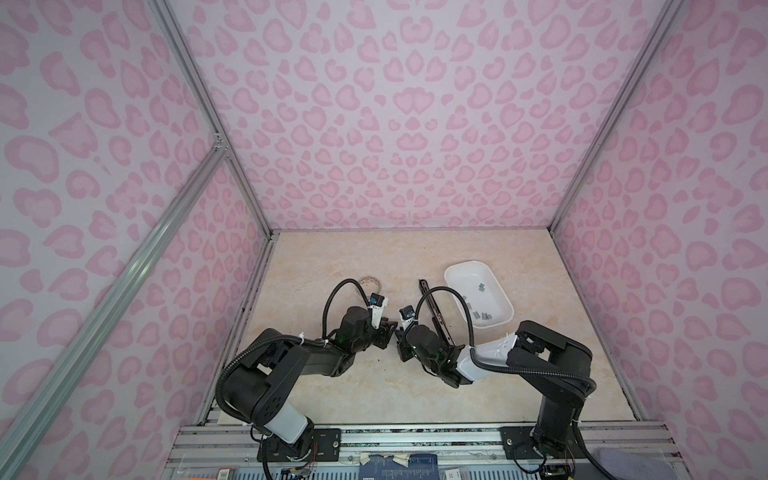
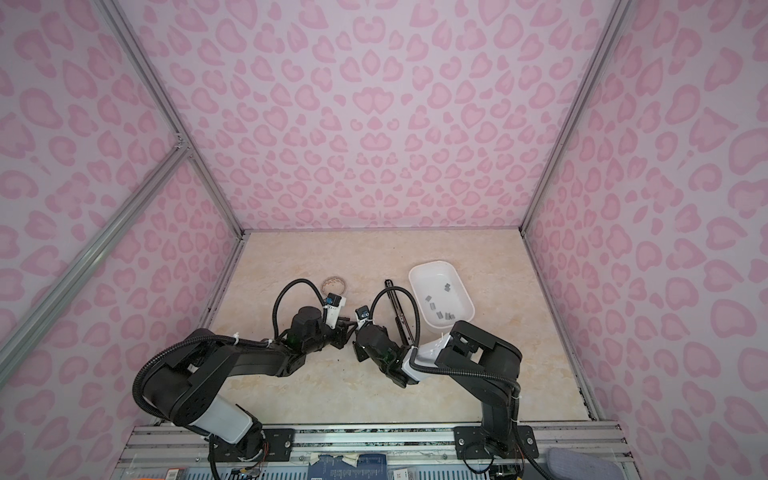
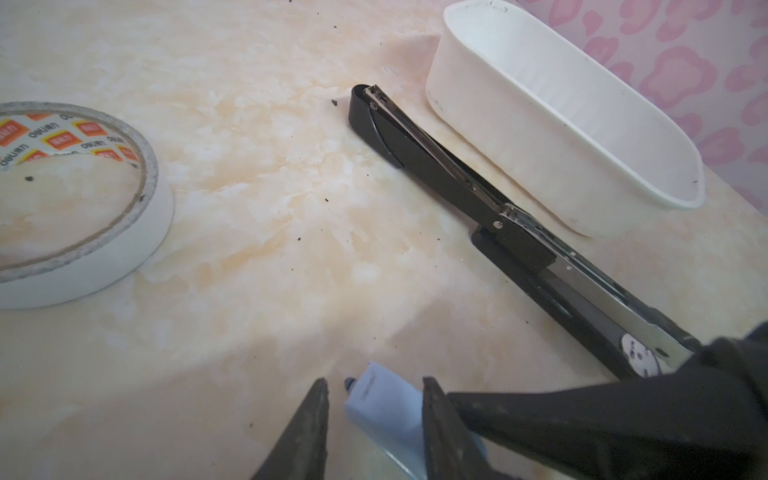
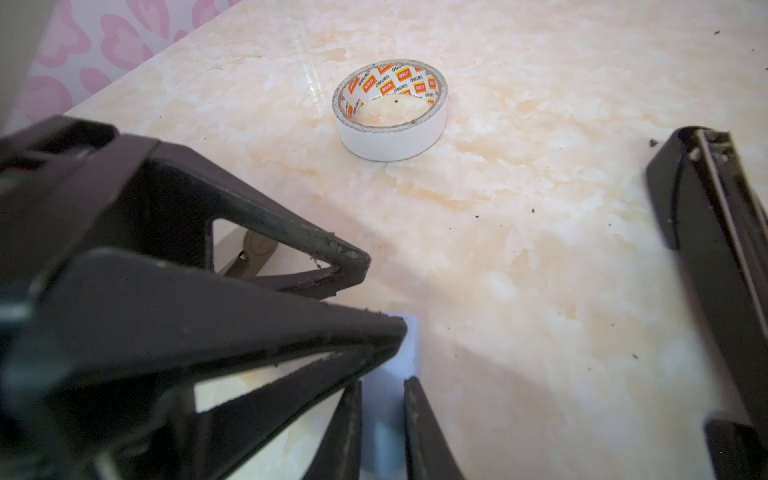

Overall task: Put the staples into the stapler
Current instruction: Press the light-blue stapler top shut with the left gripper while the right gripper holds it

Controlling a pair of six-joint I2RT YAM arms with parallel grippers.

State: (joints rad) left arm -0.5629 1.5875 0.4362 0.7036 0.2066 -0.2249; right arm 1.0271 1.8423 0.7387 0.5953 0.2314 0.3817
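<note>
1 pale blue stapler (image 3: pixel 384 409): right pincer (image 4: pixel 383 384) pinches it, left pincer (image 3: pixel 376 384) flanks it, grip unclear.

staplers (image 3: pixel 511 220): 2 | tape roll (image 3: pixel 75 199): 1 | tray (image 1: pixel 457 272): 1 | staples (image 1: pixel 482 316): roughly 8

We read one brand only: "deli", printed over and over in grey beside small orange label boxes on the inner core of the roll of white tape (image 4: pixel 390 110), upper centre of the right wrist view. The same print, upside down, shows on the roll at the left edge of the left wrist view. The characters in the orange boxes are too small for us to read.
</note>
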